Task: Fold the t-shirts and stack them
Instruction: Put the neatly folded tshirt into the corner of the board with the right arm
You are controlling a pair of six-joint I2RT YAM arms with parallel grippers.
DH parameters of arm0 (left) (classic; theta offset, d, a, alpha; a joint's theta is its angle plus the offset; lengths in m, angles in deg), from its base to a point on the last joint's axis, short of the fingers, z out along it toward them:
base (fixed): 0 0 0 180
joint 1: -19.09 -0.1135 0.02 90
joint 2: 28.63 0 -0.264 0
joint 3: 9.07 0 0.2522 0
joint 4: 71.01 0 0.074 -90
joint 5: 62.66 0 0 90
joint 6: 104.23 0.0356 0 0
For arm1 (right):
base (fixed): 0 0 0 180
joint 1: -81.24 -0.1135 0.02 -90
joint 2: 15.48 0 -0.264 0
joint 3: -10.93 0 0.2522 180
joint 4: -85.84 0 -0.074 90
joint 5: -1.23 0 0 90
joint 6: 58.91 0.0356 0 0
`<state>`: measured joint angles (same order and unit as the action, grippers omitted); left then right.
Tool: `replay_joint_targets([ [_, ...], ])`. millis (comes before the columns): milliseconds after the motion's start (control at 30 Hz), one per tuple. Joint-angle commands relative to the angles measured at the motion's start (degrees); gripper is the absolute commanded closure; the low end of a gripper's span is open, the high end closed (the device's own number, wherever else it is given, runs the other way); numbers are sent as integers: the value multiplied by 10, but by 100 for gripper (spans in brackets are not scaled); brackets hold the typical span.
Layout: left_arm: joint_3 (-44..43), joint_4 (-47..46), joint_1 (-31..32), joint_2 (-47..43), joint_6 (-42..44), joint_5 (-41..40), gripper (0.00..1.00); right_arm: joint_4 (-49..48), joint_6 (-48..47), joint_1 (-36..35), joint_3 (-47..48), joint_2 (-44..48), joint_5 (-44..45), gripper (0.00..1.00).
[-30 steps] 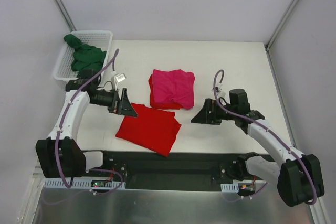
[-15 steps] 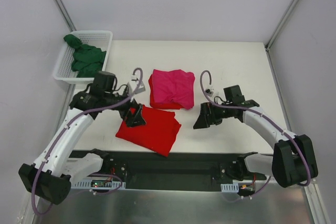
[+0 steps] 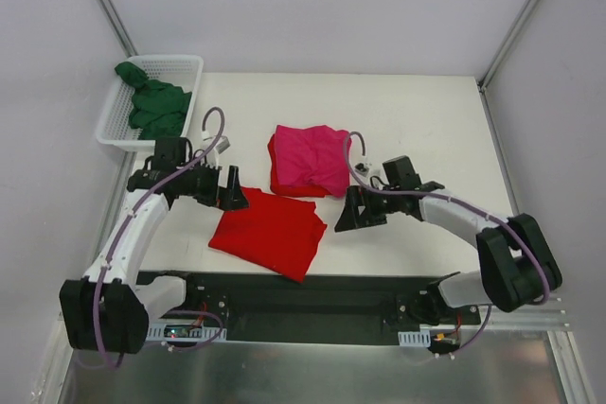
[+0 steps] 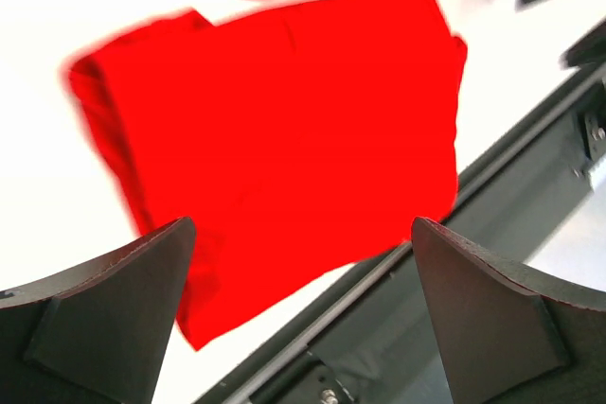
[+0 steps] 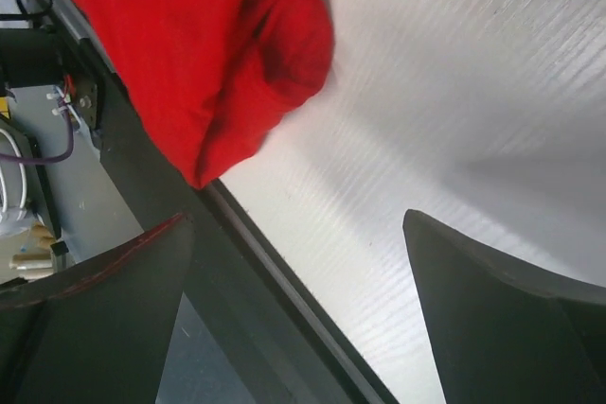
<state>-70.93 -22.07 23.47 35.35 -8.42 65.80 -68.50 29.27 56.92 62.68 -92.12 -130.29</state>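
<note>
Left to right, top view:

- white mesh basket (image 3: 194,78) at the far-left corner of the table (image 3: 426,120). dark green tee (image 3: 156,106) is crumpled inside, unfolded. The heap runs roughly along the basket's length, and one end is draped over the far-left rim.
- left gripper (image 3: 234,199) is well above the table at the far-left corner of the red tee (image 3: 270,234), pointing right toward it. Jaws spread wide, nothing between them. In the left wrist view both fingers (image 4: 114,319) frame the red cloth, which reaches behind both fingertips. No contact with the cloth visible.
- red tee: folded flat into a rough rectangle, centre-front of the table, rotated off square. Long axis runs from far-left to near-right. Its near corner points at, and reaches, the black base rail (image 3: 312,295). The right wrist view shows a rounded, doubled-over edge there.
- magenta tee (image 3: 311,160): folded but rumpled, roughly square, mid-table just beyond the red one. Sides are about parallel to the table edges. Long axis can't be called. Whether its near edge touches the red tee I can't tell.
- right gripper (image 3: 345,215): just right of the red tee's right corner, pointing left at it, down near the table. Jaws wide apart and empty. In the wrist view its fingers (image 5: 511,319) have only bare table between them.
</note>
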Motion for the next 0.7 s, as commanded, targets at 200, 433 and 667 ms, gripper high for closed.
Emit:
replay_joint_targets([
  [200,-52,46,-90,-71,56,13,1,-200,173,-46,62,-210,-7,4],
  [433,-57,60,-95,-66,75,6,1,-294,263,-97,87,-264,-32,4],
  [667,-71,63,-95,-50,89,8,1,-290,267,-113,60,-243,-21,4],
])
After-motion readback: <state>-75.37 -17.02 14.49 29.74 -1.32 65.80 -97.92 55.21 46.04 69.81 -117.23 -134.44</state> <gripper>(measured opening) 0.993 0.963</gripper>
